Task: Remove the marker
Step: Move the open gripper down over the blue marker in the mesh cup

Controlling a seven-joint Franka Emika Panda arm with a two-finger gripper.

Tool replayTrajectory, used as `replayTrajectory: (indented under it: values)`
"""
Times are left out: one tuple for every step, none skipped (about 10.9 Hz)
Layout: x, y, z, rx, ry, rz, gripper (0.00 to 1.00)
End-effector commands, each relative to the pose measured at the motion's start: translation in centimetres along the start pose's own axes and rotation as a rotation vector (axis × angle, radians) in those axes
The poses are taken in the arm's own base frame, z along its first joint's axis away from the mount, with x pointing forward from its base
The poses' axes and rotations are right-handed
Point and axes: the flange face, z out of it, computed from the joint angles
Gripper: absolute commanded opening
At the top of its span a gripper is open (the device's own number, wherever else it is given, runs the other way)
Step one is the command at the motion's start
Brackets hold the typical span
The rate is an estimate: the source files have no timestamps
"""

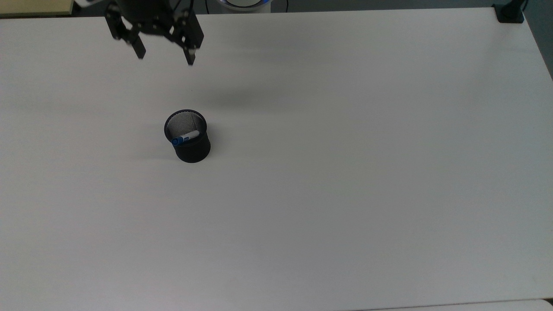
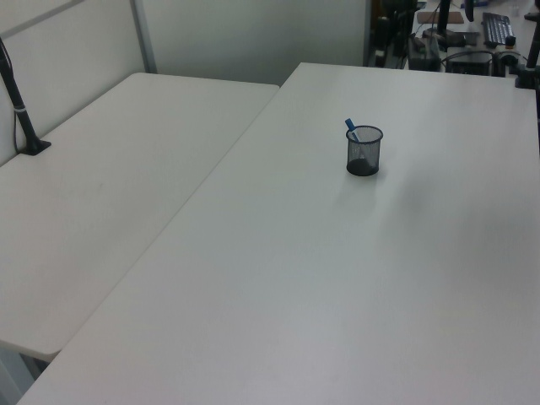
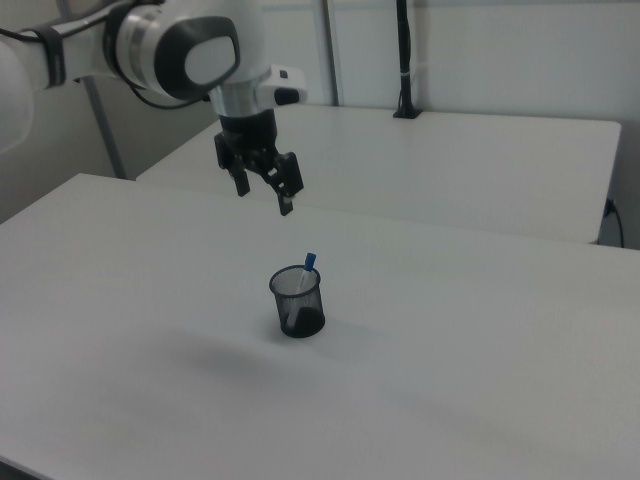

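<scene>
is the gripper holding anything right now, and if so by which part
Nothing is held. The gripper hangs open and empty above the table, while the marker sits in the mesh cup, blue cap up.

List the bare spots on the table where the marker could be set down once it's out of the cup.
Nearly all of the table is bare. In the top view, everything right of the cup is open to the far edge, as is the strip below it and the area to its left. The one busy patch is above the cup, where the open gripper hangs. The marker sits inside the cup.
</scene>
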Motion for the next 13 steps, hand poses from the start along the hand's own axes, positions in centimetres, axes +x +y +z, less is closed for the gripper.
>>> replayTrajectory:
  values:
    - [2.9,0.1,4.5,-0.036,0.01,-0.072,1.0]
    - [3.7,0.3,6.6,-0.045,-0.002,-0.071,0.98]
    - [4.3,0.3,8.1,-0.049,-0.002,-0.071,0.96]
    - [4.6,0.2,9.2,-0.055,-0.003,-0.075,0.93]
    - [5.0,0.4,10.3,-0.073,-0.007,-0.079,0.89]
    - [5.2,0.4,11.4,-0.081,-0.012,-0.081,0.86]
    - [5.5,0.5,12.5,-0.084,-0.016,-0.08,0.86]
    - [5.8,0.4,13.2,-0.092,-0.013,-0.083,0.82]
    - [6.0,0.4,13.9,-0.094,-0.012,-0.083,0.78]
    - [6.3,0.3,14.3,-0.096,0.002,-0.084,0.71]
    - [6.7,0.2,14.6,-0.099,0.013,-0.087,0.67]
    - [7.0,0.0,15.2,-0.102,0.01,-0.089,0.62]
    - [7.2,-0.1,15.5,-0.104,0.007,-0.091,0.51]
